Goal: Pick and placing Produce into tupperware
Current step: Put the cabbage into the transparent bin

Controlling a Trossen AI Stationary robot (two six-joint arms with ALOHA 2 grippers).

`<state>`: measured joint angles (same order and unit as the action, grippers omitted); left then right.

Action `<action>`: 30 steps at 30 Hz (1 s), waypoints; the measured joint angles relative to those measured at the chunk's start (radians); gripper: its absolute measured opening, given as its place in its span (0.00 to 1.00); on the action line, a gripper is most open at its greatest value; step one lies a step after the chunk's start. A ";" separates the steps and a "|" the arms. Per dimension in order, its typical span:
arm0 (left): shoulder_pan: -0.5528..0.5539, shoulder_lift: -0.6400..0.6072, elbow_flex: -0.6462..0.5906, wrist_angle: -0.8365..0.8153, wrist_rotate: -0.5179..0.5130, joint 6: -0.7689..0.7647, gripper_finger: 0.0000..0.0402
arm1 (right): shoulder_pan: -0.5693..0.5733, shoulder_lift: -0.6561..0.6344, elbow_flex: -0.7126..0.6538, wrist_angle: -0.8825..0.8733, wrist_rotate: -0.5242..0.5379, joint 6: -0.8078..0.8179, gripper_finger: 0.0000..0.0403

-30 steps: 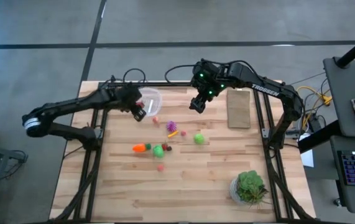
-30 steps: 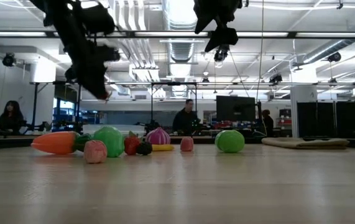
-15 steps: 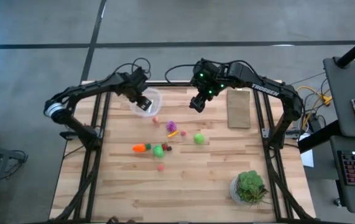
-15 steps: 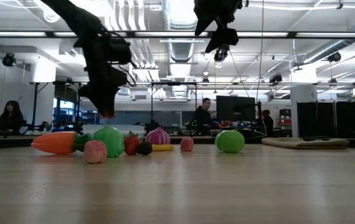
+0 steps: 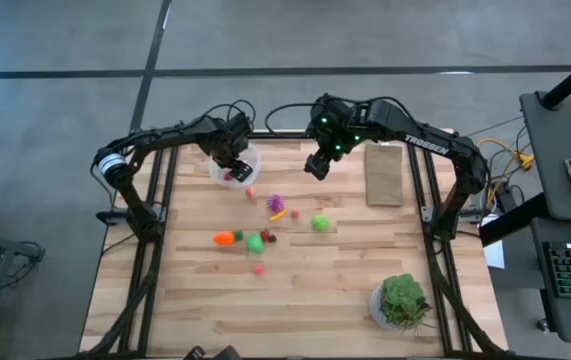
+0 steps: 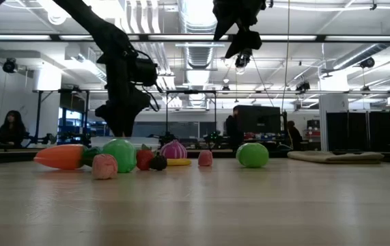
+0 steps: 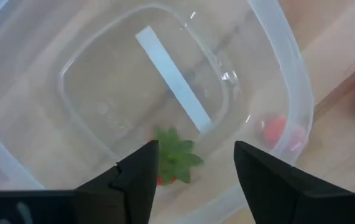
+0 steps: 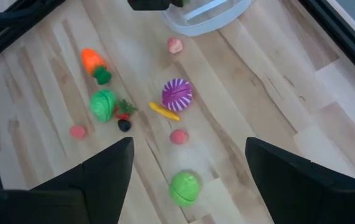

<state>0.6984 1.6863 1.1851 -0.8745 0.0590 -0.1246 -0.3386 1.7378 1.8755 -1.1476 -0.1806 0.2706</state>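
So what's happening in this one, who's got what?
The left gripper hangs over the clear tupperware at the table's far side, fingers apart, with a small red piece with a green leafy top lying in the container just beneath them. The right gripper hovers open and empty above the table. The carrot, two green balls, the purple piece and other bits remain on the table.

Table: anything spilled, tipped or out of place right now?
Nothing stands out. The tupperware sits upright with a strawberry inside, under the open left gripper. The remaining produce lies loose mid-table.
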 joint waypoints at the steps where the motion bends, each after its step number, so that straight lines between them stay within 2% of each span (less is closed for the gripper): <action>1: 0.000 -0.001 0.000 0.000 -0.001 0.000 0.48 | 0.000 0.000 0.000 0.001 0.001 -0.001 0.75; 8: -0.008 -0.086 0.005 0.014 -0.012 0.033 0.48 | 0.001 0.000 0.000 -0.019 0.027 -0.037 0.74; 11: -0.029 -0.191 -0.008 0.055 -0.005 0.093 0.48 | 0.018 0.000 -0.003 -0.103 0.035 -0.101 0.74; 14: -0.066 -0.322 -0.023 0.102 0.031 0.147 0.48 | 0.056 0.000 -0.030 -0.187 0.111 -0.161 0.74; 17: -0.106 -0.452 -0.029 0.155 0.070 0.148 0.46 | 0.099 0.000 -0.079 -0.250 0.183 -0.209 0.74; 19: -0.128 -0.526 -0.029 0.175 0.099 0.130 0.45 | 0.125 0.000 -0.132 -0.250 0.190 -0.220 0.74; 24: -0.159 -0.655 -0.030 0.203 0.128 0.056 0.44 | 0.177 0.000 -0.310 -0.141 0.208 -0.214 0.74; 27: -0.158 -0.693 -0.030 0.207 0.125 0.029 0.44 | 0.194 0.002 -0.401 -0.049 0.214 -0.200 0.74; 30: -0.158 -0.710 -0.030 0.200 0.124 0.041 0.44 | 0.220 0.002 -0.462 0.035 0.264 -0.214 0.74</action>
<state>0.5404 0.9768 1.1549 -0.6748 0.1827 -0.0835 -0.1190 1.7397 1.4139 -1.1123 0.0837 0.0568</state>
